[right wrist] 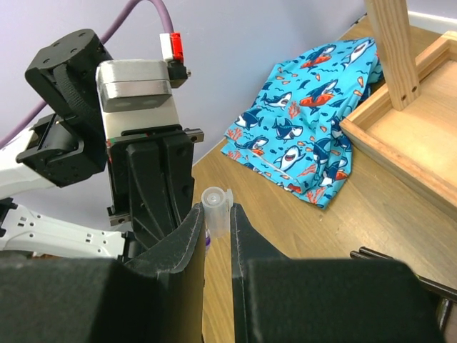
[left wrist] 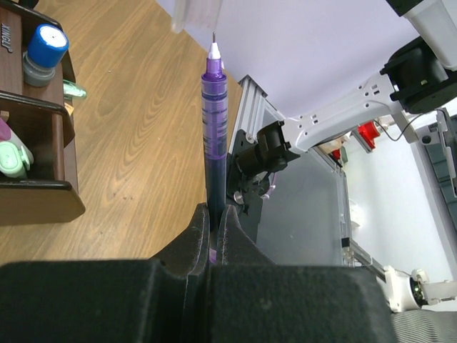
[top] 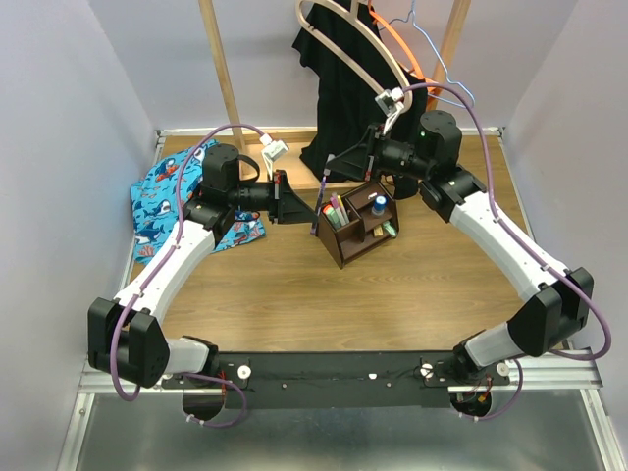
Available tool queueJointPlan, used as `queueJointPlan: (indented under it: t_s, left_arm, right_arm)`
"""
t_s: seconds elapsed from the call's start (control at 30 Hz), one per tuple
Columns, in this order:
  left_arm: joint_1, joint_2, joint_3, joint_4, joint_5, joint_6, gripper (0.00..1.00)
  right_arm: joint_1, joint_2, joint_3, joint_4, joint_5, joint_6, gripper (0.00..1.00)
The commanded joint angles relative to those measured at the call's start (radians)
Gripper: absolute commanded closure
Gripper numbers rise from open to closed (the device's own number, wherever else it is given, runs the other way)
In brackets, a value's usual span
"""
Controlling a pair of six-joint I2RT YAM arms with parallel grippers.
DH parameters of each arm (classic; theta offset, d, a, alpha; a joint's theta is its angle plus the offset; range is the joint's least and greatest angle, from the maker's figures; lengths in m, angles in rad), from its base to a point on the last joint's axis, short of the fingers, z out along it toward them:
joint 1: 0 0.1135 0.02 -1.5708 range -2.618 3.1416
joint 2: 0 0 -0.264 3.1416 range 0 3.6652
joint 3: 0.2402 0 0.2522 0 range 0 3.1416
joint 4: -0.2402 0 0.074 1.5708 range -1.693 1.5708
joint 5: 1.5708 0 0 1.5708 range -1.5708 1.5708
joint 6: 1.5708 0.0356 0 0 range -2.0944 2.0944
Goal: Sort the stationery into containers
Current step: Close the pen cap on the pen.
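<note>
My left gripper point(left wrist: 213, 214) is shut on the thin purple pen point(left wrist: 213, 121), whose bare white tip points away from the wrist. My right gripper point(right wrist: 216, 214) is shut on the pen's clear cap point(right wrist: 216, 209), held just off the pen tip; the cap's edge also shows in the left wrist view point(left wrist: 193, 14). In the top view both grippers meet left of the dark brown organizer point(top: 345, 245), with the pen point(top: 320, 213) between them. The organizer point(left wrist: 43, 196) holds the blue bottle point(left wrist: 44, 50), a pale green marker point(left wrist: 14, 157) and other markers point(top: 339, 209).
The blue patterned cloth point(top: 167, 191) lies at the back left, also in the right wrist view point(right wrist: 314, 136). The light wooden rack base point(right wrist: 407, 136) and its posts point(top: 221, 69) stand at the back, with dark clothing and hangers point(top: 343, 78) above.
</note>
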Motion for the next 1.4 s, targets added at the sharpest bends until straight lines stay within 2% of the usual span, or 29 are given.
queueJointPlan:
  t_s: [0.0, 0.37, 0.7, 1.37]
  left_arm:
    - [-0.003, -0.012, -0.004, 0.047, 0.002, -0.024, 1.0]
    - [-0.005, 0.017, 0.013, 0.052, -0.004, -0.033, 1.0]
    - [-0.011, 0.001, 0.007, 0.018, -0.004, -0.001, 1.0]
    - [-0.008, -0.01, -0.003, -0.01, -0.021, 0.022, 1.0]
  right_arm:
    - [0.017, 0.025, 0.021, 0.035, -0.02, 0.018, 0.99]
    - [0.031, 0.031, 0.019, 0.031, -0.026, 0.015, 0.99]
    - [0.03, 0.014, 0.071, -0.012, 0.02, -0.069, 0.99]
    - [0.016, -0.03, 0.034, -0.08, 0.043, -0.105, 0.99]
